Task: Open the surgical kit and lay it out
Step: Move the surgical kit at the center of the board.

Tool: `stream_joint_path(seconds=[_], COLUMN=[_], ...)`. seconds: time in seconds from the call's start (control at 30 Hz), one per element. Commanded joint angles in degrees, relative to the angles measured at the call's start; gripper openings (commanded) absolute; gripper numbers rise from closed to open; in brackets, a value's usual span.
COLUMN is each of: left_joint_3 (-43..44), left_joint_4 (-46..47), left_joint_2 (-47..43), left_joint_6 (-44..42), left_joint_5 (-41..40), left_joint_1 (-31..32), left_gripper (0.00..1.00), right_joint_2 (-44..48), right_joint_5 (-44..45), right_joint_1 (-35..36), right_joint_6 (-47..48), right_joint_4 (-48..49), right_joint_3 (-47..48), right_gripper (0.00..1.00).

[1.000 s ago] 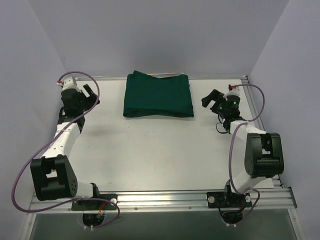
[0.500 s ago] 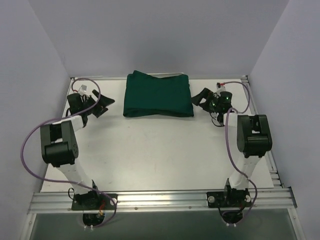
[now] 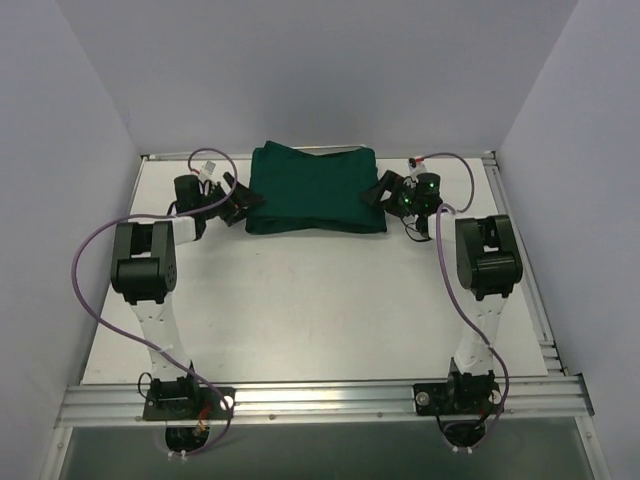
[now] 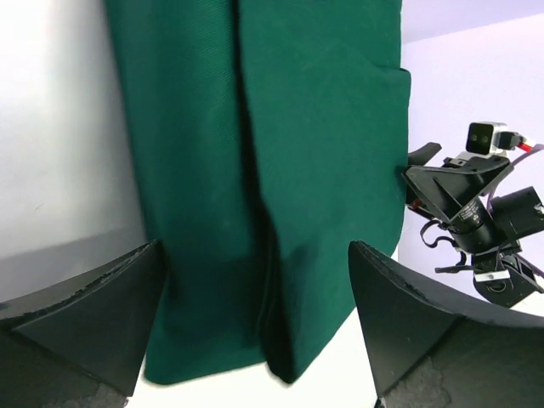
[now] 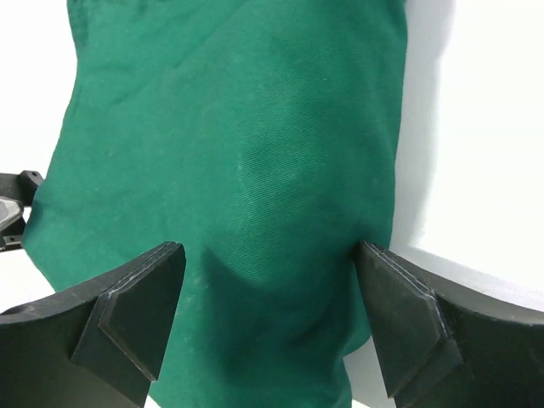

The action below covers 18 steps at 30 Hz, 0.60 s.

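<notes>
The surgical kit is a folded dark green cloth wrap (image 3: pixel 316 188) lying at the back middle of the table. The wire-mesh tray and the instruments are hidden inside it. My left gripper (image 3: pixel 238 203) is open at the wrap's left edge; in the left wrist view its fingers (image 4: pixel 93 319) stand wide either side of the folded green cloth (image 4: pixel 272 170). My right gripper (image 3: pixel 383 190) is open at the wrap's right edge; in the right wrist view its fingers (image 5: pixel 140 314) straddle the green cloth (image 5: pixel 246 170) without closing on it.
The white table (image 3: pixel 310 300) is boxed by pale walls at left, right and back. A metal rail (image 3: pixel 320 398) runs along the near edge, another along the right side. Purple cables loop from both arms. The right gripper also shows in the left wrist view (image 4: pixel 463 200).
Both arms have swung inward from the table's sides to the wrap. The left gripper moved right to its left edge, the right gripper moved left to its right edge. The wrap has not moved.
</notes>
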<state>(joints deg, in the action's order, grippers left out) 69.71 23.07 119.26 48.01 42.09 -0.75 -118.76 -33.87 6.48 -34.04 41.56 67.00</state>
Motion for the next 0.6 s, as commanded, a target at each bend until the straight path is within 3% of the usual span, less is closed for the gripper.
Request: stream_joint_path(seconds=[0.0, 0.13, 0.23, 0.4, 0.57], left_joint_3=[4.99, 7.71, 8.77, 9.21, 6.06], left_joint_4=[0.40, -1.44, -3.03, -9.78, -14.89], left_joint_2=[2.02, 4.22, 4.93, 4.40, 0.20], left_joint_6=[-0.11, 0.60, -0.02, -2.65, -5.99], left_joint_5=[-0.07, -0.16, -0.77, -2.44, -5.43], left_joint_1=[2.42, 3.56, 4.53, 5.67, 7.34], left_gripper=[0.97, 0.92, 0.83, 0.58, 0.47], right_joint_2=[-0.59, -1.38, -2.09, -0.69, 2.91], right_joint_5=[-0.76, -0.59, -1.02, -0.24, 1.17], right_joint_1=[0.64, 0.90, 1.43, 2.04, 2.66], right_joint_6=[0.64, 1.34, 2.40, 3.98, 5.48], right_joint_4=[-1.31, -4.02, -6.22, -7.63, -9.31], right_joint_3=[3.22, 5.06, 6.56, 5.51, 0.43], right_gripper=[0.83, 0.80, 0.70, 0.56, 0.43])
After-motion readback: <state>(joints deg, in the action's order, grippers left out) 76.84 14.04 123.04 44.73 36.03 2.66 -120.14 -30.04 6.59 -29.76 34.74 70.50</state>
